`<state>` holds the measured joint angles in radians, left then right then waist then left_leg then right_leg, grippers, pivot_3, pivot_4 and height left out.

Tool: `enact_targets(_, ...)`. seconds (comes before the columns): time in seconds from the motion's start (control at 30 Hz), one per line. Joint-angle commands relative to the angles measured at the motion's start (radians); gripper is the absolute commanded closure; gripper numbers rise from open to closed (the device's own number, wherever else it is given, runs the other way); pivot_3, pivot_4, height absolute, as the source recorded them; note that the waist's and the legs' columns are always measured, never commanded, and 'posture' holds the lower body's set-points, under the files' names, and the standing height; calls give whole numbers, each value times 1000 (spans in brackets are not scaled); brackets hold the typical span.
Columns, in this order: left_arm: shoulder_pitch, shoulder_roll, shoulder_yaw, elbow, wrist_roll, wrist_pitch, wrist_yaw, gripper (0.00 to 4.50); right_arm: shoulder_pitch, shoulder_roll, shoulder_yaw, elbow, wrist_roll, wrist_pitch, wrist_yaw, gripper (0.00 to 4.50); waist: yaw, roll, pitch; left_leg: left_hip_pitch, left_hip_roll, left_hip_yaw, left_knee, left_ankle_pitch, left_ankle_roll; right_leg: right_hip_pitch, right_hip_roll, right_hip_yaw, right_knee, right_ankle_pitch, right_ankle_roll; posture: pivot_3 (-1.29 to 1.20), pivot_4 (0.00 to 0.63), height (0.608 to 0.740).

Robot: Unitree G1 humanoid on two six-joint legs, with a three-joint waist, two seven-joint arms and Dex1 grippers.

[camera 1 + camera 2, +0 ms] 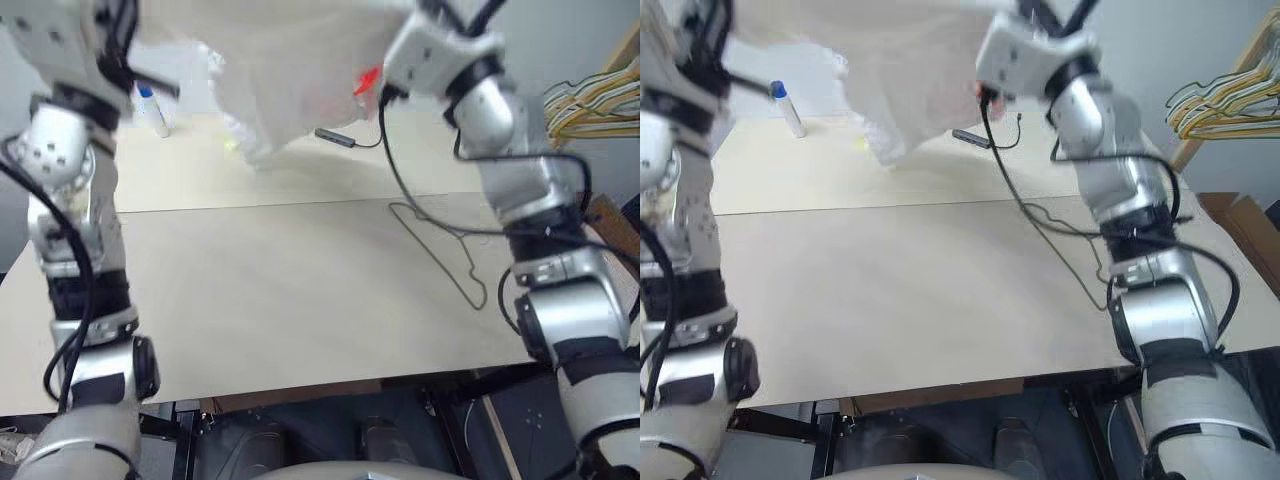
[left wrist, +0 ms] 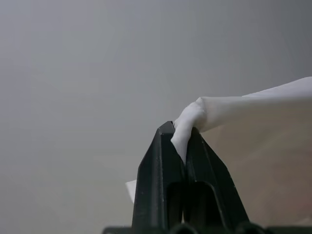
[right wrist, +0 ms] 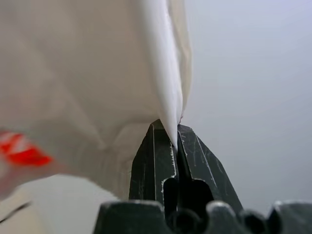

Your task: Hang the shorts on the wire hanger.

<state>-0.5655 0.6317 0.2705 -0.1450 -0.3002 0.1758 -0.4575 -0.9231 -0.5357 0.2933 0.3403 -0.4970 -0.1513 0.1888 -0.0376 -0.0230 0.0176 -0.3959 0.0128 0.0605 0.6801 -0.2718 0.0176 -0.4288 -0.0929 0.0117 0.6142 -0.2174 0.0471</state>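
With the left gripper (image 2: 179, 134) and right gripper (image 3: 166, 129) each pinched tight on an edge of the shorts (image 1: 290, 80), held aloft toward twelve o'clock, I'd keep the cloth taut before lowering it to the wire hanger (image 1: 450, 255) lying at three o'clock on the table (image 1: 260, 300).

White shorts (image 1: 285, 75) held up in the air above the counter's (image 1: 280, 290) far half, cloth hanging bunched, thin wire hanger (image 1: 445, 250) lying flat on the counter toward the right, well below the shorts
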Motion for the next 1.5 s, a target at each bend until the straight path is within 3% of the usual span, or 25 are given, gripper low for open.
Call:
enact_targets(0.03,184,99,71,-167,-122,82,-178,4500,109,-51,18,-97,24,-65,114,4492,-5,0,2,4,1,0,1,0,1,4,0,0,1,0,0,76,0,740)
enact_targets(0.1,306,151,89,-240,-187,130,-267,4500,171,-65,43,-129,28,-90,176,4492,-6,0,3,8,1,-1,1,-6,11,6,0,3,1,2,-1,81,0,740)
enact_targets(0.2,476,228,114,-307,-216,184,-365,4500,250,-95,76,-170,25,-117,272,4492,-2,0,3,13,2,-1,3,-5,13,9,1,4,3,3,-2,88,0,740)
enact_targets(0.4,849,422,54,-363,-13,125,-552,4500,384,-200,135,-288,78,-133,561,4492,14,-1,5,38,3,1,-1,-5,13,27,1,5,10,-8,-10,99,0,740)
enact_targets(0.57,939,483,39,-409,60,116,-606,4500,437,-252,139,-416,161,-54,773,4492,39,-1,6,38,3,1,0,-5,13,27,0,6,11,-10,-13,99,0,740)
enact_targets(0.83,970,484,43,-458,62,153,-649,4500,491,-273,133,-508,200,-43,873,4492,52,-2,7,38,4,1,-1,-6,13,26,1,5,12,-11,-14,94,0,740)
enact_targets(0.9,961,483,34,-454,75,163,-643,4500,499,-266,124,-526,216,-18,884,3981,52,-2,7,38,4,1,-1,-6,13,26,1,4,12,-11,-14,93,0,740)
enact_targets(1.0,942,473,27,-441,75,154,-642,3840,506,-283,125,-545,239,-2,926,3073,51,-3,7,38,4,1,-1,-5,13,26,1,4,12,-11,-14,89,0,740)
enact_targets(1.2,914,495,63,-401,60,122,-702,1951,547,-322,38,-646,433,111,1013,1007,52,-3,7,37,4,1,0,-6,13,26,1,4,12,-11,-13,72,0,740)
enact_targets(1.3,857,483,75,-379,18,124,-714,982,544,-316,-36,-634,471,226,973,6,52,-4,8,37,4,1,0,-6,13,26,1,4,12,-11,-14,75,0,740)
enact_targets(1.4,733,438,6,-366,-2,125,-671,29,506,-296,-103,-538,448,433,878,0,55,-5,8,38,4,1,0,-5,13,26,1,3,12,-11,-14,72,0,740)
enact_targets(1.5,607,354,-57,-358,-23,159,-605,29,490,-283,-171,-453,497,518,849,0,63,-5,8,37,3,1,0,-6,13,26,0,3,11,-11,-13,63,0,740)
